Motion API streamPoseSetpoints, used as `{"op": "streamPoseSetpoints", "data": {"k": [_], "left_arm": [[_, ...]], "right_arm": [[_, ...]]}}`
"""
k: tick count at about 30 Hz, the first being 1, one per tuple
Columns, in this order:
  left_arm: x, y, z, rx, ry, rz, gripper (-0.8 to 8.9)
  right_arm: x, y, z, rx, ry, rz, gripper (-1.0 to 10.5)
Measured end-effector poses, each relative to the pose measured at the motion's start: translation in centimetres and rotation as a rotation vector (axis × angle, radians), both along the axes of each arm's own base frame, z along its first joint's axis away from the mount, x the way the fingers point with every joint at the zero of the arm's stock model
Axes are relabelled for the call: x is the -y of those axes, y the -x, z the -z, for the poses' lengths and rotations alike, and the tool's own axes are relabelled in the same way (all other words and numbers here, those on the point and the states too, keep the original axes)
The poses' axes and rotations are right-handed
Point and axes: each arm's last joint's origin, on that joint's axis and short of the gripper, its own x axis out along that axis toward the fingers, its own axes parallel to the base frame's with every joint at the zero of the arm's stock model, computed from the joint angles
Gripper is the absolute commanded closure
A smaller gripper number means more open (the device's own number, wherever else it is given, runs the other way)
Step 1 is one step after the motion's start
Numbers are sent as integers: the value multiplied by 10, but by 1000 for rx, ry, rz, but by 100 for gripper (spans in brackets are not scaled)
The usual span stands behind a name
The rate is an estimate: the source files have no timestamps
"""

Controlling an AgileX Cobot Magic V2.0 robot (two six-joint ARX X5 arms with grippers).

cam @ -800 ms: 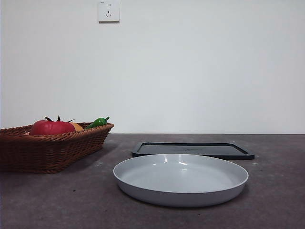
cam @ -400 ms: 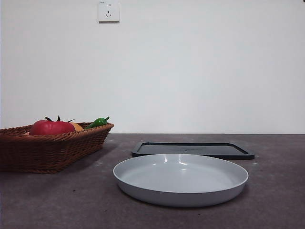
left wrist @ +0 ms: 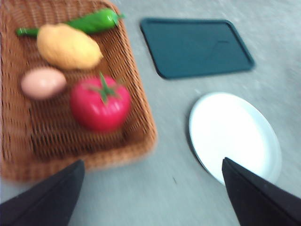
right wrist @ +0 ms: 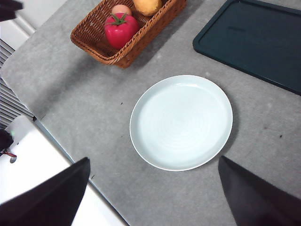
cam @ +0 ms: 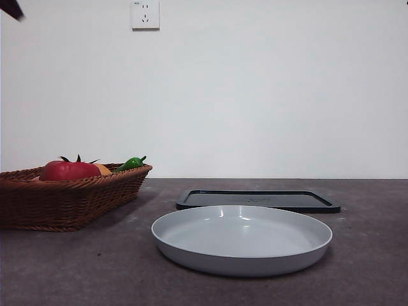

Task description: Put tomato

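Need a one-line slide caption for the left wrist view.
Open left gripper above the wicker basket holding the tomato, beside a white plate and dark tray.

The right gripper [right wrist: 150, 197] is seen with its jaws spread wide, above a white plate [right wrist: 181, 122] on the grey table [right wrist: 84, 89]. A tomato [right wrist: 120, 29], an egg [right wrist: 121, 9] and a yellow fruit [right wrist: 146, 5] are held in a wicker basket [right wrist: 141, 35]. A dark tray [right wrist: 256, 40] is seen near the plate.
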Motion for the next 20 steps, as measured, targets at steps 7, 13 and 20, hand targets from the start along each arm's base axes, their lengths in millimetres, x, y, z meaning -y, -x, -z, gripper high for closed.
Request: {"op": "streamPoseSetpoints", "data": {"k": [7, 13, 20], "left_arm": [[12, -49, 19, 7, -93, 12, 345], [24, -86, 43, 11, -184, 18, 345], [32, -117, 72, -8, -245, 38, 345]], "right_arm": [[0, 0, 0, 0, 0, 0, 513], [0, 0, 0, 0, 0, 0, 513], [0, 0, 0, 0, 0, 0, 513]]}}
